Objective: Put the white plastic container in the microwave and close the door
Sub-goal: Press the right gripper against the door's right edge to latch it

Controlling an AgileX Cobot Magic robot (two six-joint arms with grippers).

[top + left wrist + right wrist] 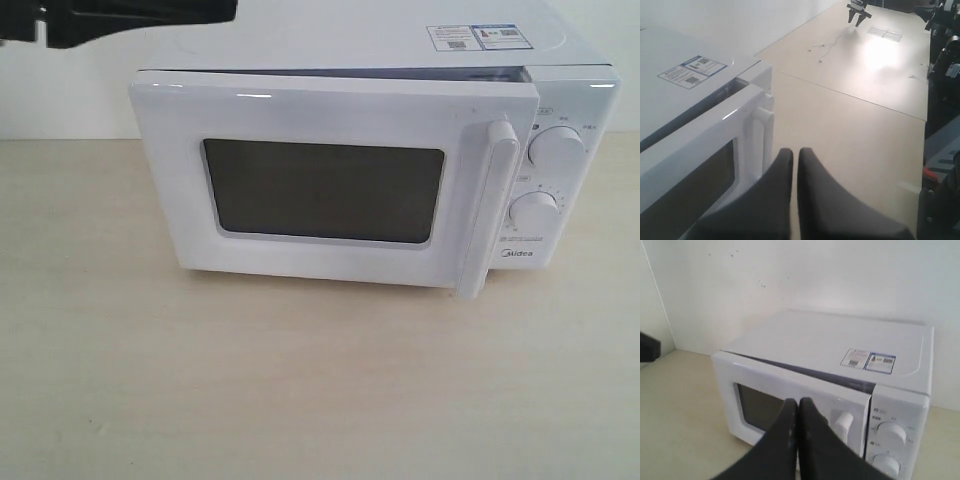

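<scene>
The microwave (330, 45) stands on the pale tabletop (300, 390), which has a fine wood-like grain. In the exterior view it fills the upper middle and its back is near a white wall. It is a white box with smooth, glossy panels and softly rounded edges. Two rectangular stickers (475, 37) lie flat on its top, at about 1 o'clock from the centre of the door.

The door (300, 110) is almost shut but not fully. A thin dark gap runs along its top edge, and its handle side stands a little forward of the body. In the door is a dark rectangular window (325, 190) with rounded corners. What is behind this window cannot be told. The vertical bar handle (490, 210), white and rounded, is at 3 o'clock of the window. Further toward 3 o'clock there are two round white dials (557, 148) on the control panel, one above the other.

At 11 o'clock in the exterior view a black arm part (130, 20) reaches in over the scene.

The left end effector (795, 154) has dark, smooth, tapered fingers pressed together, with only a thin slit between them and nothing in it. The right end effector (798, 402) is also pressed together and holds nothing, and it points toward the front of the door.
</scene>
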